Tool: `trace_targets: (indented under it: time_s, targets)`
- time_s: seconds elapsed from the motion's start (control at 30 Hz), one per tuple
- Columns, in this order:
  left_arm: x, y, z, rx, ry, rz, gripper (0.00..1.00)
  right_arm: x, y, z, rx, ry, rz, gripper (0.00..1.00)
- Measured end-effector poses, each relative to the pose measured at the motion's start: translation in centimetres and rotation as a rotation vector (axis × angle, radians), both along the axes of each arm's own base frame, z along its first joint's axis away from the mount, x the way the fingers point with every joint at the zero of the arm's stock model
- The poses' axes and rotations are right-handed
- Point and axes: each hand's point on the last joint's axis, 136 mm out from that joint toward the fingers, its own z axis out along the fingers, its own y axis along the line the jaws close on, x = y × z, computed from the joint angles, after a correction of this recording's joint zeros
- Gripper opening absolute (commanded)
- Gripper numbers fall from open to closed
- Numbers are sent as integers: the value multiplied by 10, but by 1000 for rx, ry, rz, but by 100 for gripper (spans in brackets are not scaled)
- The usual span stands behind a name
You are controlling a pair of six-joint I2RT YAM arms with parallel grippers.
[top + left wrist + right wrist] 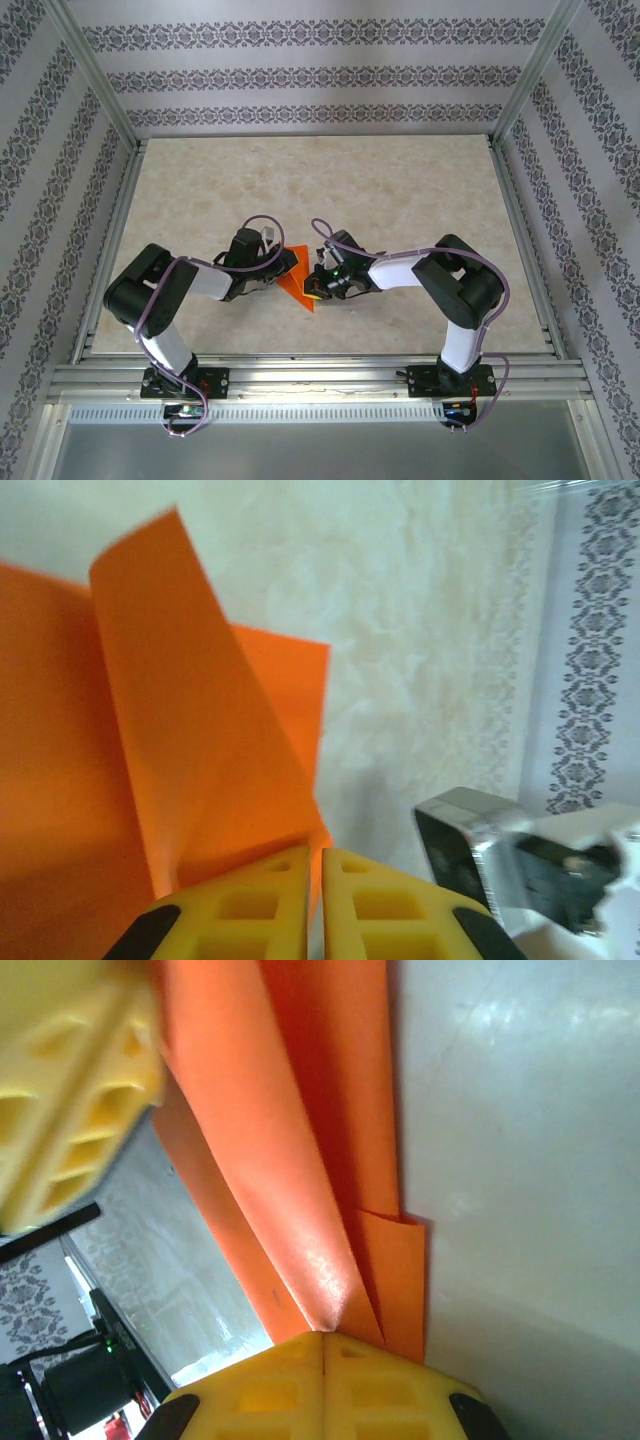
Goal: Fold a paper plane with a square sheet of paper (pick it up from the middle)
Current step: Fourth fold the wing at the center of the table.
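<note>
From above, the two arms lean in toward each other over the pale marbled table [400,190]. The orange paper [299,292] sits between them, a little left of the middle and toward the near side, with one corner pointing near. The left gripper [284,267] meets the paper's far left edge and the right gripper [317,288] meets its right side. From up here I cannot make out how either pair of jaws stands.

The wrist cameras show that. On the left wrist, the left gripper [314,860] has its yellow fingers [250,905] drawn almost together, with only a thin slit between them. A flap of the orange paper [180,730] stands up from the tips and curls over, and its lower edge runs into the slit, but it lies loose there. A grey metal-edged block [470,845] sits just right of the fingers, with the patterned wall [590,630] behind it.

On the right wrist, the right gripper [323,1345] is clenched, its tips meeting on a seam. The creased fold of the orange paper [300,1110] runs straight into that seam, and a lower layer lies flat on the table [520,1160]. One of the left gripper's yellow fingers [70,1100] shows blurred at the upper left, against the paper's other side
</note>
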Motion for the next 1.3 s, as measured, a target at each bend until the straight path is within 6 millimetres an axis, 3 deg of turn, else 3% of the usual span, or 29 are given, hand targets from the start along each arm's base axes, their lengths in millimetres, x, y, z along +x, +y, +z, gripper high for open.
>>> trace_targets:
  time_s: [0.23,0.37,0.73,1.3]
  targets:
    - [-1,0,39,-19,-87,-10,16,-10,-10,1,23,-19,106,0]
    - [-11,-3,45,22,-99,-45,13,-13,-18,1,40,-18,149,0]
    - [-48,-21,22,118,-58,-186,11,-15,-25,1,45,-19,191,0]
    - [-61,-25,-25,146,56,-252,12,-15,-26,1,47,-13,187,0]
